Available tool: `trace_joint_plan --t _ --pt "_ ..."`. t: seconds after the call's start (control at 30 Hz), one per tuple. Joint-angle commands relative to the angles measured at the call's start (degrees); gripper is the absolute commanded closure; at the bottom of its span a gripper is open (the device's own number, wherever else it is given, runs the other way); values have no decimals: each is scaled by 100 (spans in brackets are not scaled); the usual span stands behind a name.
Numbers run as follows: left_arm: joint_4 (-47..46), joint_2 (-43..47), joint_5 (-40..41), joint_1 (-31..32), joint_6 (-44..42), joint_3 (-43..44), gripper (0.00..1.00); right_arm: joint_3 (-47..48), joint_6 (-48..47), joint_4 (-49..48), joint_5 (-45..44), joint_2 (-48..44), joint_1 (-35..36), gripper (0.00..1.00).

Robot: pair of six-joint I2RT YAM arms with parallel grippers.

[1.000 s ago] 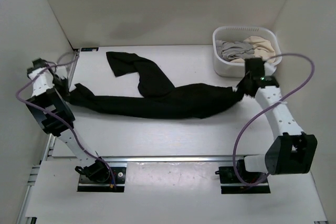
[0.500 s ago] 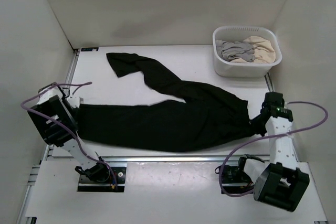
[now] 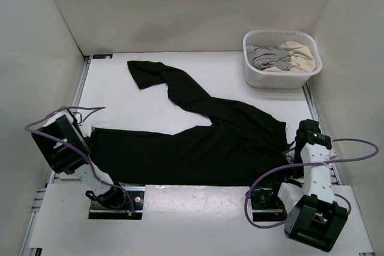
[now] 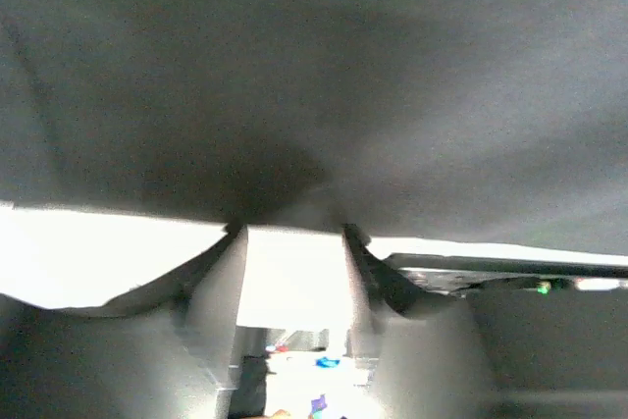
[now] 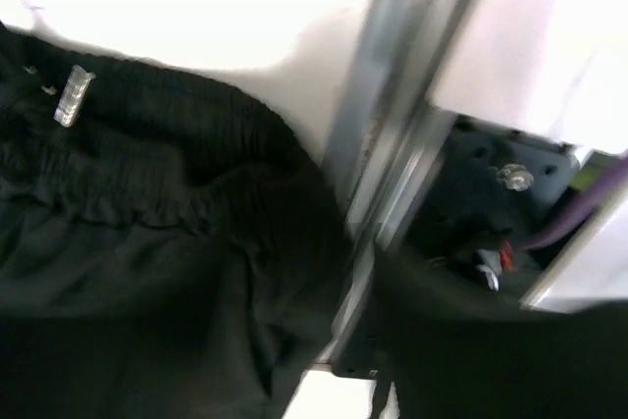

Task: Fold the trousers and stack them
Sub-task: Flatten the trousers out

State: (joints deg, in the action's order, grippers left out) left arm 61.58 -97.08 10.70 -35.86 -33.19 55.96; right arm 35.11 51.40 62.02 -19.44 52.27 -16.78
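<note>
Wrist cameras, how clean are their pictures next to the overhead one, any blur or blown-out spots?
Left wrist: badly out of focus, the trousers a dark smear, the table blown out white. Right wrist: the waistband gathers fairly sharp, table glaring at the top, lower right dark and blurred. Top external: sharp, evenly lit, only soft shadows.

Matt black soft cloth trousers

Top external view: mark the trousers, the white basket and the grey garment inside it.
trousers (image 3: 198, 148), top external view, middle of the spread black fabric.
white basket (image 3: 279, 81), top external view, its near wall.
grey garment (image 3: 264, 58), top external view, its crumpled middle.
</note>
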Motion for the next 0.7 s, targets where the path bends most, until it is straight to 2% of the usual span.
trace_joint_plan --t 0.0,0.07,0.1,0.27,0.37,0.43,0.47,0.63,0.67 --pt "-199 382 275 -115 14 -15 43 372 336 416 -613 -173 -19 26" --pt "-199 618 336 -115 14 159 41 592 196 468 -666 -226 -19 5" --pt "-147 716 389 -115 14 291 41 741 134 469 -762 -226 -19 4" --pt "433 919 125 -54 14 1652 40 1970 -287 522 -1237 -279 262 1" --pt "434 551 12 209 154 2048 40 2289 -602 277 -1361 -129 473 1" --pt "329 129 -216 359 225 2216 40 2289 -1007 -381 -1072 89 649 1" --pt "180 -20 -435 412 277 2217 40 2229 -1348 -653 -662 186 710 1" --pt "-339 -1302 -296 650 550 2393 41 2175 -1308 -1497 157 1451 711 1" --pt "-566 -1401 -35 650 603 2341 41 2097 -1377 -1665 325 1618 711 1"
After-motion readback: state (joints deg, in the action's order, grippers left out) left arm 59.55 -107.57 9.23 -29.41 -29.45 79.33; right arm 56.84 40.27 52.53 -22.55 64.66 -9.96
